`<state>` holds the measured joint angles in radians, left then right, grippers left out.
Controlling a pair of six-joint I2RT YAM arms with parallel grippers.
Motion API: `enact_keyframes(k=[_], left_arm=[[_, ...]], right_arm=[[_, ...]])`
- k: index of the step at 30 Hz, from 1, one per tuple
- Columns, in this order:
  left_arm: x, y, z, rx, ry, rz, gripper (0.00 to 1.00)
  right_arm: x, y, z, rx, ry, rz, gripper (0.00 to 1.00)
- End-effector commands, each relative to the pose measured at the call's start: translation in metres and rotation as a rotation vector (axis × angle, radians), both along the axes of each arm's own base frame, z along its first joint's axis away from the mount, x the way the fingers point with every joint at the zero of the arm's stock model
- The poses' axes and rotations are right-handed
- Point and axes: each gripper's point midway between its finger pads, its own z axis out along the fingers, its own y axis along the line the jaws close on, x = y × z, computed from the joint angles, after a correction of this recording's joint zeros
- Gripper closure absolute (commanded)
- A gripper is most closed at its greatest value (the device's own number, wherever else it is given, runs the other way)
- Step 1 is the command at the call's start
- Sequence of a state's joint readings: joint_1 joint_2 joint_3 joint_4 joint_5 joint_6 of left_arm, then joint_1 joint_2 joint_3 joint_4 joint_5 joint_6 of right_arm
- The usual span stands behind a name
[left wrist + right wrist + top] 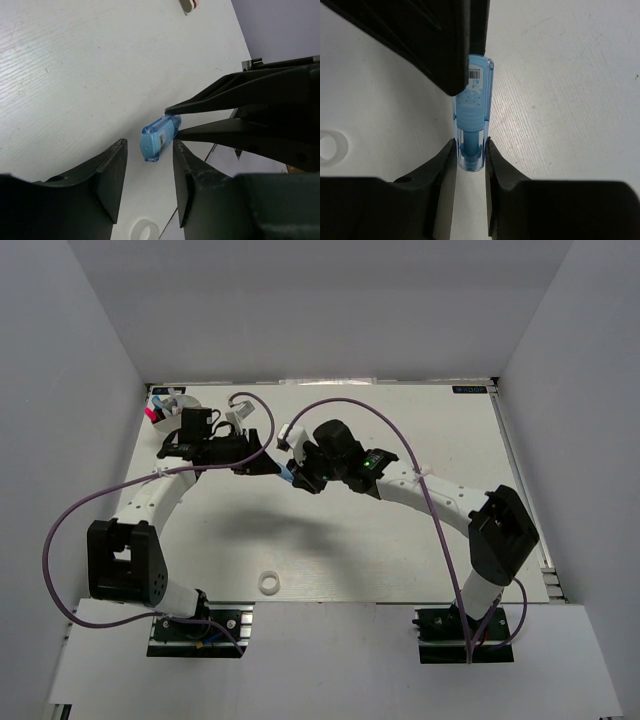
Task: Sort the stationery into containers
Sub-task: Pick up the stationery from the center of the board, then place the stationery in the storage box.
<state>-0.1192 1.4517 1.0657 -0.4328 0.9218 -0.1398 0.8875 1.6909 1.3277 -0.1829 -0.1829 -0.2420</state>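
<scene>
My right gripper [470, 150] is shut on one end of the translucent blue tube [471, 115] and holds it above the white table. In the top view the tube [290, 477] is between both grippers at the table's middle back. My left gripper [149, 160] is open, and the tube's free end [158, 137] sits right at the mouth of its jaws, touching neither finger. The white round tub [172, 400] stands at the back left corner with a pink-ended marker [152, 413] and other items in it. The white tape ring [268, 583] lies near the front edge.
Purple cables [400, 440] loop over both arms. Grey walls enclose the table on the left, back and right. The tape ring also shows in the left wrist view [145, 231] and in the right wrist view [327, 147]. The table's front edge [400, 602] is near the arm bases.
</scene>
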Motion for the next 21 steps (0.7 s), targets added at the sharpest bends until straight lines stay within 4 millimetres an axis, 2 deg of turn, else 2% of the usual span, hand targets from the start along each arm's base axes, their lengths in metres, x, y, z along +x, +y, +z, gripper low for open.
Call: enact_keyframes(k=[1, 5, 13, 15, 17, 18, 20, 21], left_arm=[[0.011, -0.002, 0.018, -0.008, -0.065, 0.003, 0.49], [0.007, -0.005, 0.021, -0.035, -0.064, -0.017, 0.63], [-0.005, -0.014, 0.027, -0.089, -0.055, -0.076, 0.79], [-0.008, -0.016, 0.027, -0.111, -0.036, -0.077, 0.91], [-0.008, -0.015, 0.026, -0.113, -0.021, -0.064, 1.0], [-0.009, -0.015, 0.026, -0.11, -0.017, -0.058, 1.0], [-0.005, -0.012, 0.023, -0.083, -0.014, -0.02, 1.0], [-0.002, -0.01, 0.025, -0.072, -0.026, -0.007, 1.0]], right_arm=[[0.002, 0.008, 0.043, 0.083, -0.085, 0.011, 1.0], [0.001, 0.009, 0.043, 0.082, -0.093, 0.013, 1.0], [0.004, 0.011, 0.044, 0.086, -0.097, -0.004, 1.0], [0.004, 0.012, 0.045, 0.089, -0.096, -0.006, 1.0], [0.006, 0.01, 0.046, 0.088, -0.098, -0.015, 0.91], [0.006, 0.011, 0.046, 0.089, -0.097, -0.017, 0.74], [0.009, 0.008, 0.048, 0.092, -0.098, -0.032, 0.54], [0.01, 0.005, 0.048, 0.091, -0.095, -0.056, 0.41]])
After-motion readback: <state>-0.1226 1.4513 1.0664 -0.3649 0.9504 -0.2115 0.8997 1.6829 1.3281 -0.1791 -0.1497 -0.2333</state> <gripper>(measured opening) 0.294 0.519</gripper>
